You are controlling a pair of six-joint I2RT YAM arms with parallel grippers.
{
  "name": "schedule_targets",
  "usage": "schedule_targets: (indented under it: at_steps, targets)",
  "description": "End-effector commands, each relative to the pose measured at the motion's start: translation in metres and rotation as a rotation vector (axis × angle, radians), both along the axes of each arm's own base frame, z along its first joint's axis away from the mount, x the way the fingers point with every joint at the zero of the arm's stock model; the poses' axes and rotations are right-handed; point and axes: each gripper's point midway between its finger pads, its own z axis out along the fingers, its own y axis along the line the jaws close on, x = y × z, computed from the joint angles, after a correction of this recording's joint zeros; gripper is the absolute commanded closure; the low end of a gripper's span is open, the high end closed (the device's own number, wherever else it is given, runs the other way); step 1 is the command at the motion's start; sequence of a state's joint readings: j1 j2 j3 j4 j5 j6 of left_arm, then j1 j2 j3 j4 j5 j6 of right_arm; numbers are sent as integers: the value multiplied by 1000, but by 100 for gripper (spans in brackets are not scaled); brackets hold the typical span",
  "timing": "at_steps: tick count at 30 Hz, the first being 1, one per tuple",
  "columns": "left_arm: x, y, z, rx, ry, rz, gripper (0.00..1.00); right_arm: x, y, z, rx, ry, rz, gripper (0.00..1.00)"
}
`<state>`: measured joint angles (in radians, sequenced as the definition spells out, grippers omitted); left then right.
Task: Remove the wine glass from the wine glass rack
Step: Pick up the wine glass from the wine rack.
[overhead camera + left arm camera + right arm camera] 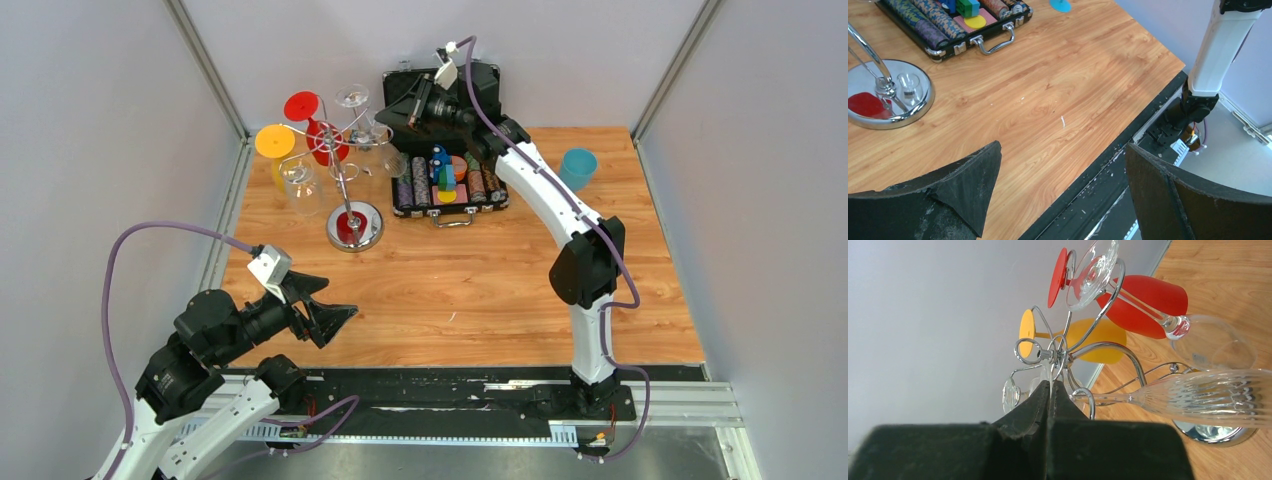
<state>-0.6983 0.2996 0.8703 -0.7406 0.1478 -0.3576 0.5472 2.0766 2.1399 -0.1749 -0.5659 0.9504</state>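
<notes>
Claw [1050, 386] of outstretched right arm pinches wine glass [1208, 397] foot.

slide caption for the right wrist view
Right gripper pinching the foot of a ribbed wine glass on the chrome rack.

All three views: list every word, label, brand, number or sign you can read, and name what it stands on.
None can be read in any view.
Poker chips in the black case: edge markings only, too small to read.
Wine glass rack and each wine glass: no lettering visible.
</notes>
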Motion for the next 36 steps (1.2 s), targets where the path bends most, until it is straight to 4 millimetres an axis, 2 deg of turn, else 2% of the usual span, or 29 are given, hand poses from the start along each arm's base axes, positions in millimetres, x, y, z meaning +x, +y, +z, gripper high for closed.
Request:
schedule_targets:
  at_steps: [1,14,22,29,36]
  targets:
    - [1,1,4,-13,-9,11,0,-3,-6,25,54,-14,-38,100]
    - [1,2,5,-15,-11,12,0,-8,-30,31,65,-7,-79,100]
    - [0,3,5,-17,-12,16,0,-17,-35,38,78,-15,-74,100]
    - [0,3,5,-17,-12,17,0,-29,-32,39,81,-16,-38,100]
    - [1,2,5,-16,-11,16,0,-38,-20,42,86,-26,-3,100]
